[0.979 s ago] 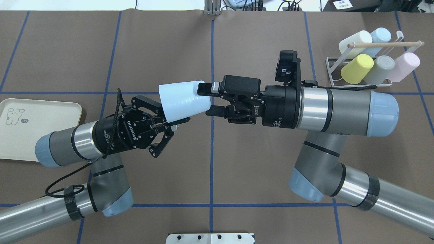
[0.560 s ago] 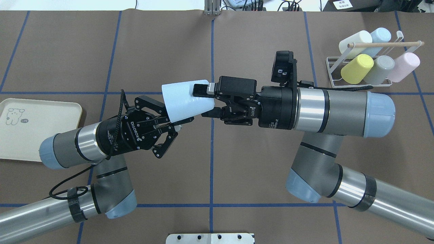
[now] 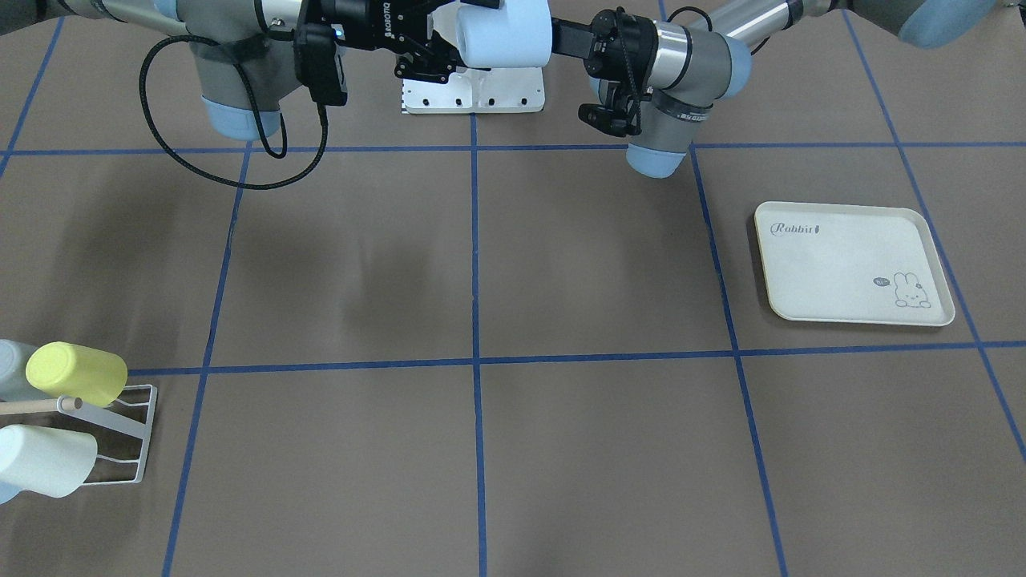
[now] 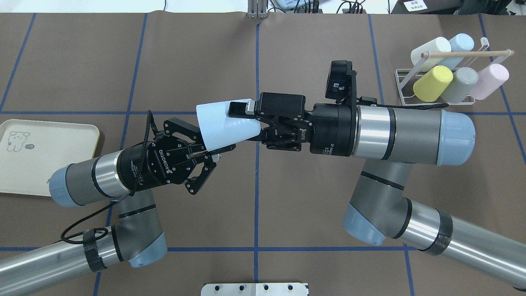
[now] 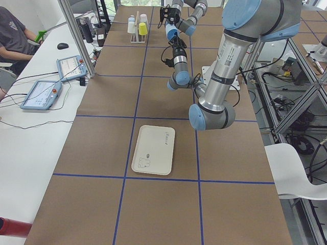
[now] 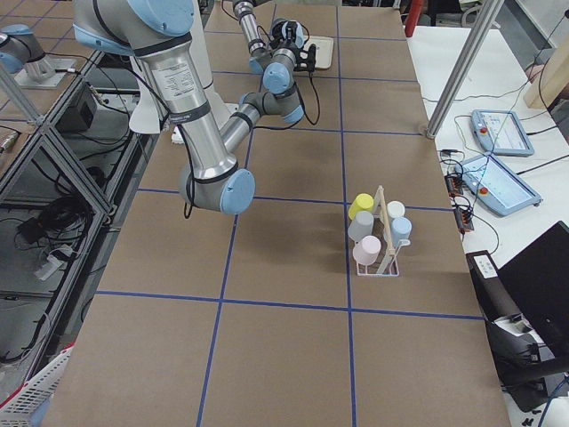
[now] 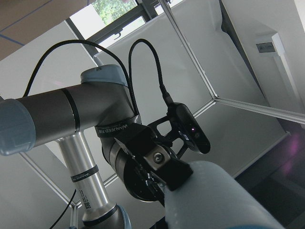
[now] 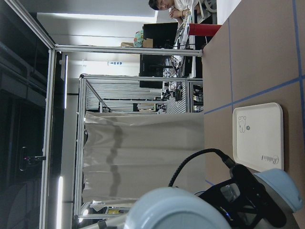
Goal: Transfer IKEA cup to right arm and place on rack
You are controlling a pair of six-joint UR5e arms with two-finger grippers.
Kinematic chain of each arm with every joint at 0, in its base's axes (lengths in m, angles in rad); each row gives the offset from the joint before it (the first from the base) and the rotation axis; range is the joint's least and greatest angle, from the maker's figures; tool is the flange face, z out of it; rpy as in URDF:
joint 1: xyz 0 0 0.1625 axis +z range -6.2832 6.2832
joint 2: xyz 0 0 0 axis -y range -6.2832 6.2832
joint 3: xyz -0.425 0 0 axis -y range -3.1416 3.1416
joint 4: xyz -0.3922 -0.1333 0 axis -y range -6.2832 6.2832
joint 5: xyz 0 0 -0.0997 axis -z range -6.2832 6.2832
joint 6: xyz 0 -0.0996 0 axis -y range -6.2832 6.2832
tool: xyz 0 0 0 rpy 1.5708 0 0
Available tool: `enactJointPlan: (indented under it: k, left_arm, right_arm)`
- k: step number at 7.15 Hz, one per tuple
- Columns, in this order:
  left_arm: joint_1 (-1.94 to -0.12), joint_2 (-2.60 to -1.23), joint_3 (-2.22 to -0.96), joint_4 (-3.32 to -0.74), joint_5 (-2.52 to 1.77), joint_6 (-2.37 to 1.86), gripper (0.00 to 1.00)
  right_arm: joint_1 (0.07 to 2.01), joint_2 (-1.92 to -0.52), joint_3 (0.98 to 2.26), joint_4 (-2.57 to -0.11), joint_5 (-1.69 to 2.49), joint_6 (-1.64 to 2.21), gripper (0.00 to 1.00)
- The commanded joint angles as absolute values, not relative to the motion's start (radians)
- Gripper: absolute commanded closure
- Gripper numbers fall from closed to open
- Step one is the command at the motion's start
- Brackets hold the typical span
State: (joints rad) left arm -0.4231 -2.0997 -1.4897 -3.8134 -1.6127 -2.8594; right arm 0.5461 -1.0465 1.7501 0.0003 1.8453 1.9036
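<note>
A pale blue IKEA cup (image 4: 220,123) hangs in the air over the table's middle, lying on its side with its closed end toward the right arm. My left gripper (image 4: 215,153) is shut on the cup's rim wall at its lower edge. My right gripper (image 4: 243,124) is open; one finger (image 4: 238,108) lies over the cup's closed end and the other is below it, mostly hidden. The cup also shows in the front view (image 3: 505,32) and the left wrist view (image 7: 219,200). The white wire rack (image 4: 404,84) with its wooden dowel (image 4: 468,53) stands at the far right.
Several pastel cups lie on the rack, among them a yellow one (image 4: 431,83) and a pink one (image 4: 491,80). A cream rabbit-print tray (image 4: 61,135) lies at the left edge. A metal mounting plate (image 4: 254,289) sits at the near edge.
My right gripper has moved left, so its fingers reach further over the cup's closed end. My left arm has shifted slightly right with the cup.
</note>
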Motion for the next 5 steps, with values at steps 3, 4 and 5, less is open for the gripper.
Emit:
enactJointPlan:
  k: [3,4,5]
  left_arm:
    - [-0.426,-2.088,-1.499,-3.813,-1.611,-2.853,0.00]
    - [-0.437,-2.063,-1.506,-3.818,-1.612,-2.847,0.00]
    - [-0.461,-1.989,-1.517,-3.823,-1.612,-2.817,0.00]
  right_arm:
    - [0.545,-1.046,1.750,0.003,1.847,1.904,0.72]
    - [0.548,-1.046,1.753,0.006,1.845,1.904,0.72]
    - [0.552,-1.052,1.753,0.038,1.842,1.910,0.72]
